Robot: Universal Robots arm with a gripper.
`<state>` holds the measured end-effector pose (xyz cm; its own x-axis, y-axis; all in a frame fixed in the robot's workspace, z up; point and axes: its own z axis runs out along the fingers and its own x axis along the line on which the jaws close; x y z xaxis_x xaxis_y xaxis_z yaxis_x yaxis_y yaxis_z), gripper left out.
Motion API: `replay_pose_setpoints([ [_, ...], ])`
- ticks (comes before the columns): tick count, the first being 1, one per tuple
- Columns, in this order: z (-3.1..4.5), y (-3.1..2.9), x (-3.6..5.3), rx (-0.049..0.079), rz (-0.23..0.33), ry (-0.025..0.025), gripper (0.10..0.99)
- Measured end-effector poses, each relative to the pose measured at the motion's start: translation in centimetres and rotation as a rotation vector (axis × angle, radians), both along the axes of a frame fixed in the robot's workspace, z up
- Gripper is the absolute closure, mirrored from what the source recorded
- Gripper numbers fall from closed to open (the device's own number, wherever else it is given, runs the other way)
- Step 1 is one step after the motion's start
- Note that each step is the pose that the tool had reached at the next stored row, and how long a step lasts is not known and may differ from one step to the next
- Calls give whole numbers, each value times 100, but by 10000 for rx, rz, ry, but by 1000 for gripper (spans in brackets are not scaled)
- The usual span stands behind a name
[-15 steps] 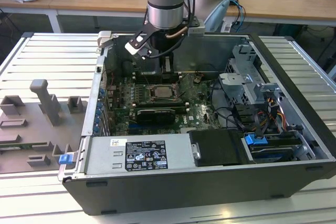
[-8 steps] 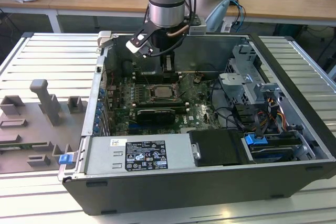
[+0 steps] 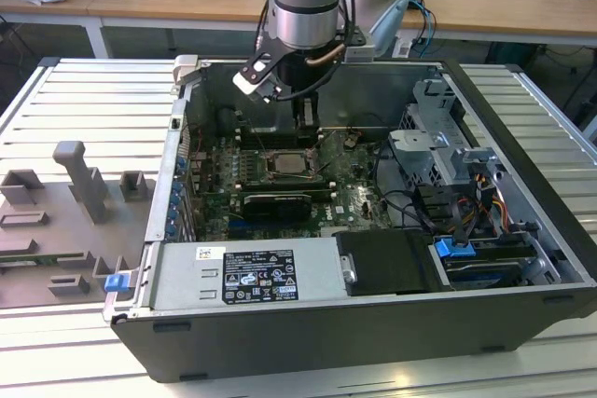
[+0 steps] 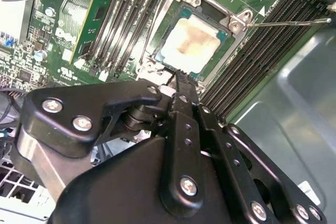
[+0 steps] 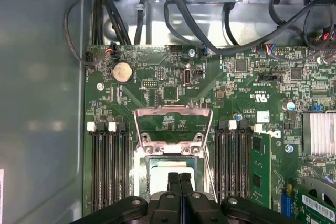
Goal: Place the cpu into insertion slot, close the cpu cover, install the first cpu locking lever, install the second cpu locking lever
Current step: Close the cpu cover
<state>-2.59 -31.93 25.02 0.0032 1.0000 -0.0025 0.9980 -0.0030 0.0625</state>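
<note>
Black memory slots [image 5: 111, 166] flanking the cpu [image 4: 190, 43]

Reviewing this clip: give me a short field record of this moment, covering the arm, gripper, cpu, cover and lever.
arm: reaching down into the open computer case
gripper: fingers shut, nothing held, tips over the hinge side of the slot; contact cannot be told
cpu: lying flat in the insertion slot, pale top up
cpu cover: open, tipped up off the slot
locking lever: thin metal rod, unlatched, sticking out from a corner of the slot
</note>
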Motion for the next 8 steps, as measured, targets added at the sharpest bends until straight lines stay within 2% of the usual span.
replay_pose_setpoints([
  [2, 0, 0, 44, 0, 1, 14, 980],
  [6, 38, 0, 63, 3, 0, 12, 980],
  [8, 39, 0, 112, 2, 0, 14, 980],
])
